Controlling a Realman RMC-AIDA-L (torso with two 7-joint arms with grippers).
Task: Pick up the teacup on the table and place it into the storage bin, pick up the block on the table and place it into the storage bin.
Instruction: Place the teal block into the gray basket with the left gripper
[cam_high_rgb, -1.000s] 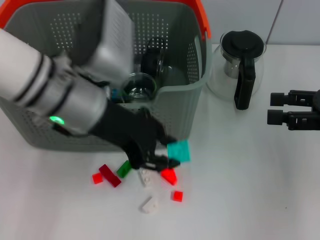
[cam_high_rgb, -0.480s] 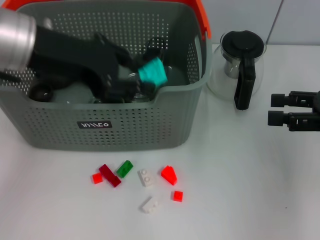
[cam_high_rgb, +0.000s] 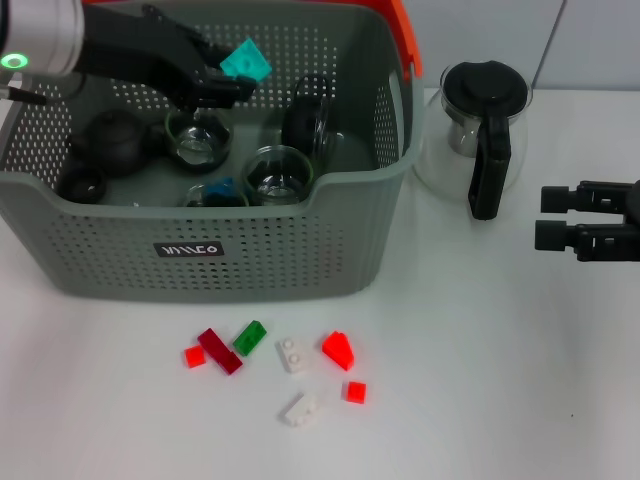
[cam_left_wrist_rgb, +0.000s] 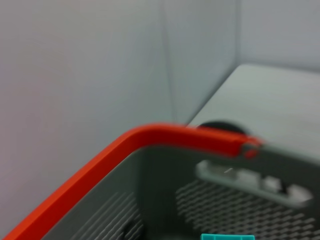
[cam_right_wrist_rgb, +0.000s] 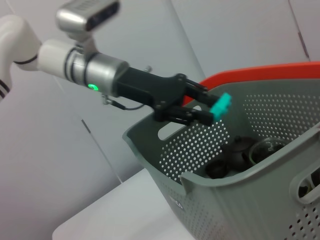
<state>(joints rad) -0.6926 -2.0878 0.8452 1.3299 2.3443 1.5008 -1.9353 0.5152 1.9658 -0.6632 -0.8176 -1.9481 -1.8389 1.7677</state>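
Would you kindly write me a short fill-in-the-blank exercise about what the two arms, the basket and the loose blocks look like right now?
1. The left gripper holds a block coloured ____.
2. That block is above the inside of the grey ____, not yet released.
3. The basket has a handle coloured ____.
4. The right gripper rests idle beside the glass ____ with the black lid.

Missing words: teal; basket; orange; pot
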